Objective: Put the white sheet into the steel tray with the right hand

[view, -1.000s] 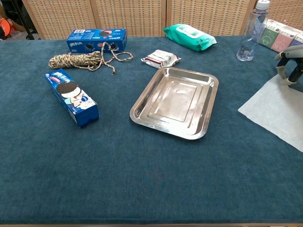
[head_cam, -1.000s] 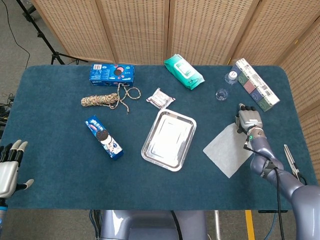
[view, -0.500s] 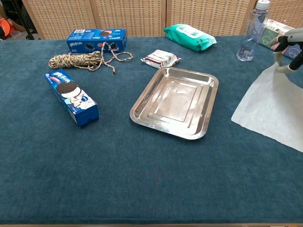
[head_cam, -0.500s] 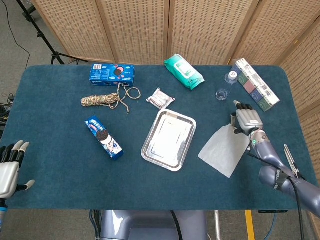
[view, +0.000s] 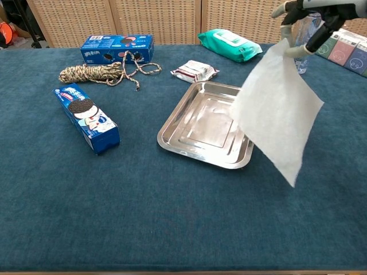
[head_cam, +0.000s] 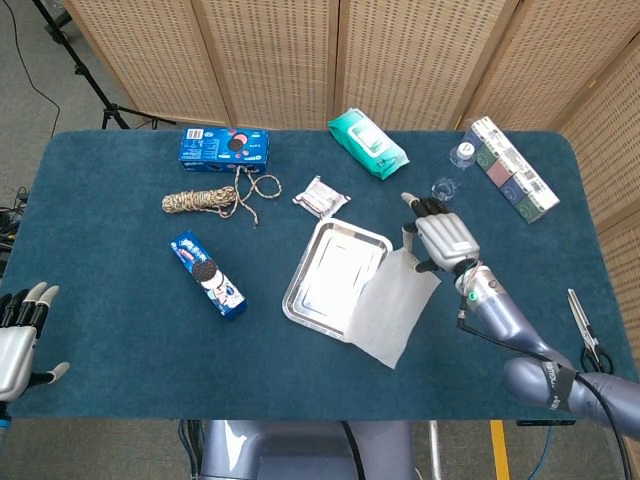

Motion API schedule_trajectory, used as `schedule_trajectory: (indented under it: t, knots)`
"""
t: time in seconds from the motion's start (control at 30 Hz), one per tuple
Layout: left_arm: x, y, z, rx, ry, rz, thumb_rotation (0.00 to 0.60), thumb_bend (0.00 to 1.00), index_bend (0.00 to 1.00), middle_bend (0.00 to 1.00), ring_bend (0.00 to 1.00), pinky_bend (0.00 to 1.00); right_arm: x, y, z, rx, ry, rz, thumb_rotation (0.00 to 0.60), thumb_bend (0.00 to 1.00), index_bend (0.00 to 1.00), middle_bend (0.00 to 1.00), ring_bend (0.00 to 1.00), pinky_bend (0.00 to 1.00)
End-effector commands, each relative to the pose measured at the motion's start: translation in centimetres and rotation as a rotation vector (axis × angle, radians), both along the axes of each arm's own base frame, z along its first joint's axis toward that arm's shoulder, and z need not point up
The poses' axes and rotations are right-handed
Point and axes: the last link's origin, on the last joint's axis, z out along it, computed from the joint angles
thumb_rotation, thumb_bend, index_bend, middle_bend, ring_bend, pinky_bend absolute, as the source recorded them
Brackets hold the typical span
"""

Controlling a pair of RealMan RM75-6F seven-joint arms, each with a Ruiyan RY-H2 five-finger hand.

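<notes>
Roughly halfway done, the steel tray (head_cam: 338, 278) lies empty on the table while the white sheet (view: 276, 112), pinched by one corner in the right hand (head_cam: 443, 241), hangs above the tray's right edge, not yet lowered in.

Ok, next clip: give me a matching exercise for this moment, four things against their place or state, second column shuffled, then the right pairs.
Things:
1. white sheet
2. steel tray
3. left hand
4. rope

Place or state:
A. flat on the table, nothing lying inside
B. coiled below the blue biscuit box
C. hanging in the air from the right hand
D. at the table's near left edge, holding nothing

Pairs: 1-C, 2-A, 3-D, 4-B
</notes>
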Motion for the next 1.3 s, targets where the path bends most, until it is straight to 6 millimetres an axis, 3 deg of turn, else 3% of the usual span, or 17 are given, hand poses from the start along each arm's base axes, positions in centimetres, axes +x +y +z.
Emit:
schedule_trajectory:
  t: [0.03,0.33,0.7,1.13,1.3]
  knots:
    - [-0.1,0.0,0.1,-0.003,-0.004,0.001,0.600,0.00,0.00,0.00,0.00,0.00,3.7,-0.8,-1.9,-0.020,0.008,0.005,0.600,0.55,0.70,0.00,0.00,0.00]
    - [-0.5,0.1,0.5,-0.004,-0.017,0.009,0.600,0.00,0.00,0.00,0.00,0.00,5.3,-2.3,-6.6,-0.052,0.133,-0.051,0.600,0.57,0.70,0.00,0.00,0.00]
    - [-0.9,0.4,0.9,0.002,-0.032,0.029,0.600,0.00,0.00,0.00,0.00,0.00,5.4,-4.0,-9.3,-0.108,0.134,-0.164,0.600,0.57,0.70,0.00,0.00,0.00]
    - [-1.2,0.8,1.0,0.000,-0.042,0.047,0.600,0.00,0.00,0.00,0.00,0.00,9.0,-4.2,-14.1,-0.141,0.106,-0.215,0.600,0.57,0.70,0.00,0.00,0.00]
    - [-1.4,0.9,1.1,-0.003,-0.050,0.058,0.600,0.00,0.00,0.00,0.00,0.00,9.3,-4.4,-15.5,-0.147,0.148,-0.212,0.600,0.57,0.70,0.00,0.00,0.00]
